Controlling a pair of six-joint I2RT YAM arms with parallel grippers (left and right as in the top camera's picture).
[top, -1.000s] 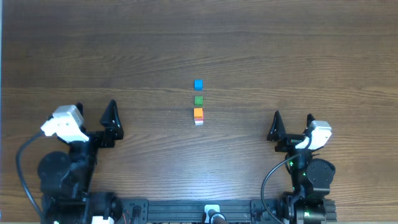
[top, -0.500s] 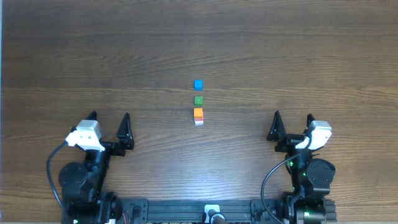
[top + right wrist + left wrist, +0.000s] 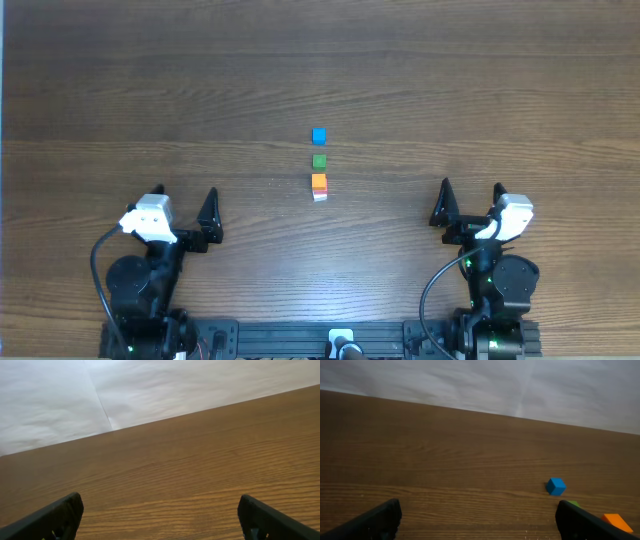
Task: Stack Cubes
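At table (image 3: 520,80) centre, orange cube (image 3: 319,181) looks stacked on white cube (image 3: 319,196), with green cube (image 3: 319,161) and blue cube (image 3: 319,136) loose just beyond, so 2 remain; left gripper (image 3: 183,195) and right gripper (image 3: 470,188) near, spread apart, empty.

Far cube (image 3: 319,136), middle cube (image 3: 319,161) and near pair (image 3: 319,186) line up mid-table (image 3: 500,80).

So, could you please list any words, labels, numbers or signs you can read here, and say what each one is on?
None: there is no readable text in these pictures.
The blue cube, green cube, orange cube and the white cube touching it show plain faces.
The wooden table carries no label or mark.
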